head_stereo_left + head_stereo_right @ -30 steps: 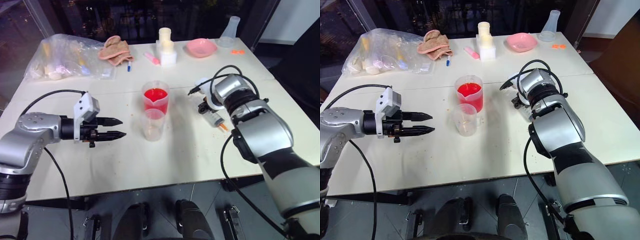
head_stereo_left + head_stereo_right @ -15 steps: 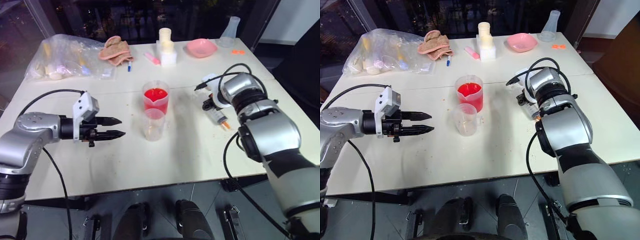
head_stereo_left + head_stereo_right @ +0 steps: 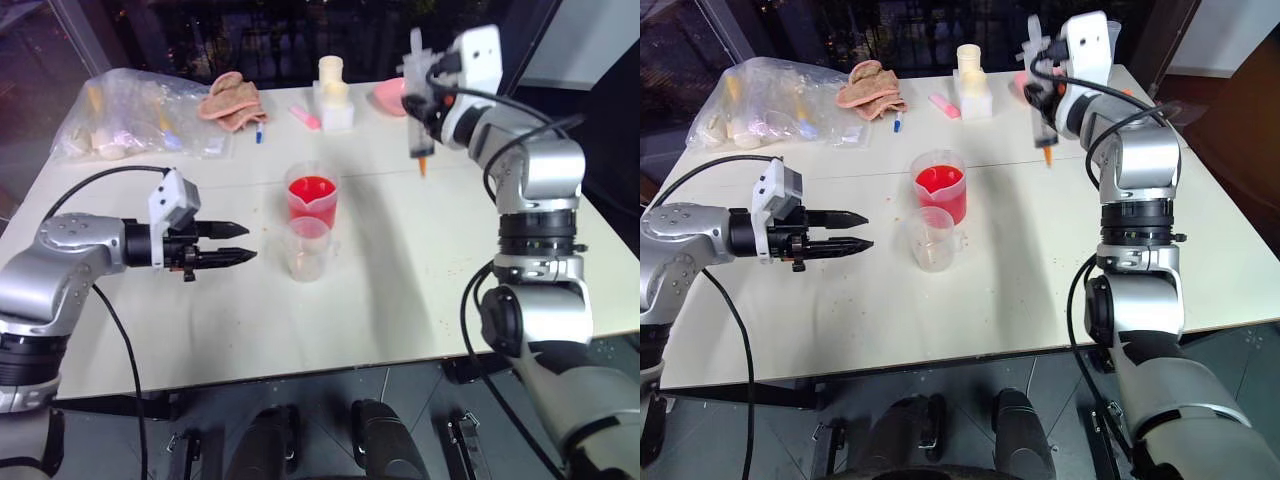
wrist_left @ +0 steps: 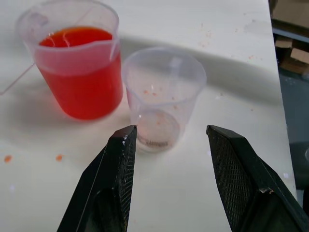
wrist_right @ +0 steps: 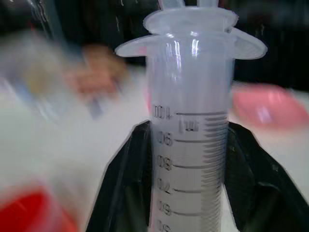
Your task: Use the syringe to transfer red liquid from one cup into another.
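In the head views, the right gripper (image 3: pixel 428 95) is clamping the large clear plastic syringe with printed scale marks and an orange tip (image 3: pixel 420 130) around its barrel, holding it upright in the air, tip down, above the white table (image 3: pixel 400 290) and well apart from both vessels. The wide clear spouted beaker (image 3: pixel 311 196), holding bright red liquid (image 3: pixel 311 189), is standing mid-table, with the smaller clear plastic cup (image 3: pixel 306 248) just in front of it. The left gripper (image 3: pixel 235 243) is hovering level beside that cup, jaws spread, gripping nothing. In the left wrist view, the black fingers (image 4: pixel 118 179) are framing the small cup (image 4: pixel 163 96), which is carrying only orange-red specks. In the right wrist view, the fingers (image 5: pixel 130 179) are pressing the syringe barrel (image 5: pixel 190 145) below its flange. Judged handling: the syringe is light, rigid and smooth, so it is liable to slip; mid-barrel contact is leaving the plunger free. The cup looks light and easy to tip; grasping across its wall should steady it.
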